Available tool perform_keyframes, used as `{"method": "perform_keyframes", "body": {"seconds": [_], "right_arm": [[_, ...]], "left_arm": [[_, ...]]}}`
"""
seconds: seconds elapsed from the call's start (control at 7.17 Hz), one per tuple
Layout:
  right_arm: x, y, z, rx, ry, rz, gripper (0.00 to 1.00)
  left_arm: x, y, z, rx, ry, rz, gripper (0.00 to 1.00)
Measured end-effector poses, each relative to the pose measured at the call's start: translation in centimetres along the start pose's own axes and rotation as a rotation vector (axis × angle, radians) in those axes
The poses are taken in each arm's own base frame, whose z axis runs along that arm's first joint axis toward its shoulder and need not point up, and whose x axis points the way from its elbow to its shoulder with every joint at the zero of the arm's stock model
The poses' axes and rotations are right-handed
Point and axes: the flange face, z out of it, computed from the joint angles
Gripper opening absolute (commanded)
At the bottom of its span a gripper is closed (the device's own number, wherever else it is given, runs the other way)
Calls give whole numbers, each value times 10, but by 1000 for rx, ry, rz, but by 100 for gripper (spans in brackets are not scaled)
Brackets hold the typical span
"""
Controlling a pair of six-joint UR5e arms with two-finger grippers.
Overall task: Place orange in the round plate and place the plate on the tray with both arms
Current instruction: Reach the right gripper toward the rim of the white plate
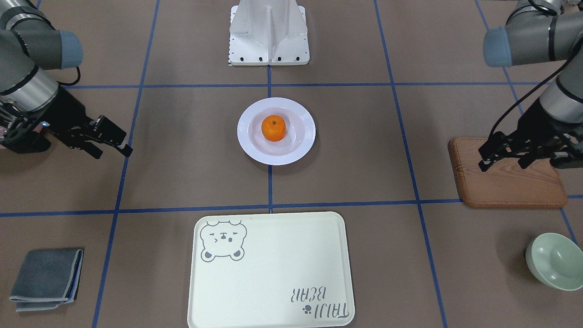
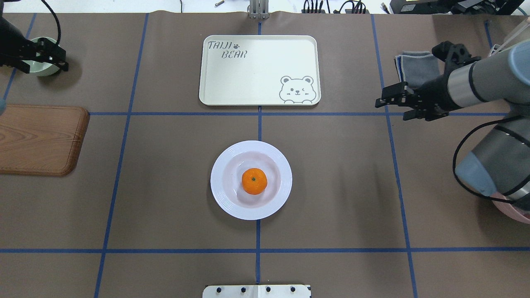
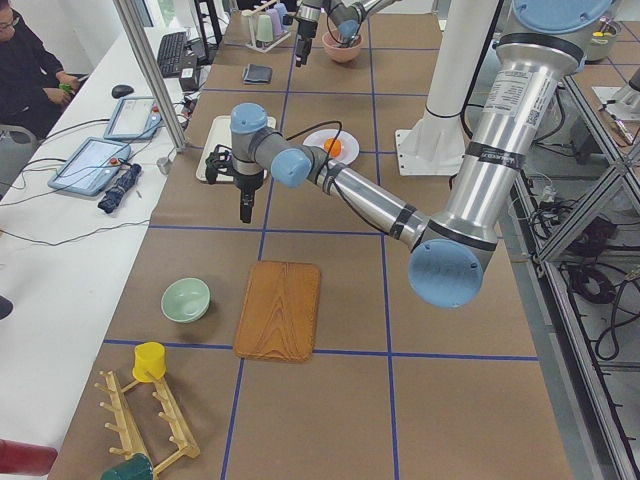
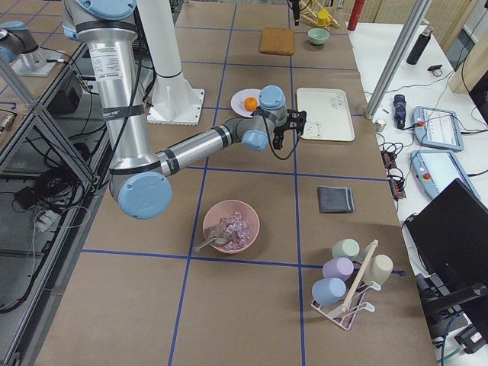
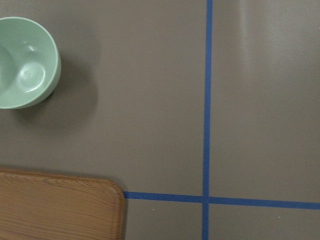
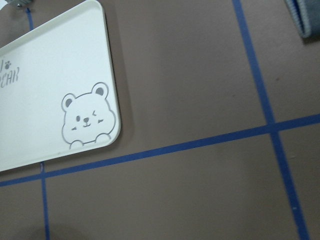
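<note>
Lying in round plate (image 2: 217, 180), orange (image 2: 254, 181), well apart from both jaws

Tabletop (image 2: 174, 174): matte brown covering, gridded with blue tape lines (image 2: 331, 250). A white side bench (image 3: 50, 270) runs along one long edge and carries tablets (image 3: 88, 165) and a keyboard (image 3: 172, 52). Aluminium post (image 3: 150, 70) stands at the bench edge. Lighting even, shadows soft.

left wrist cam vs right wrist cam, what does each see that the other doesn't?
Left wrist only: green bowl and a corner of the wooden board. Right wrist only: the bear corner of the tray and an edge of the grey cloth. Both: brown table with crossing blue tape lines; neither shows the plate or orange.
</note>
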Motion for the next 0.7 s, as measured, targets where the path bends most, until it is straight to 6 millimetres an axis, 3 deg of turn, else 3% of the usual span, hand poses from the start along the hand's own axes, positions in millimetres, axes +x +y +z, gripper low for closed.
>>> {"method": "perform_keyframes", "body": {"seconds": [0.28,0.42,0.7], "right_arm": [[-66,52,49,8,-64,33,100],[-86,79,68,18,-106,45,100],[-89,113,99,46,-260,115,100]], "left_arm": [[-29,2,6,-10,-27,-15,98],[-36,2,8,-13,-37,-24,98],[-47,-1,10,-17,-48,-40,98]]}}
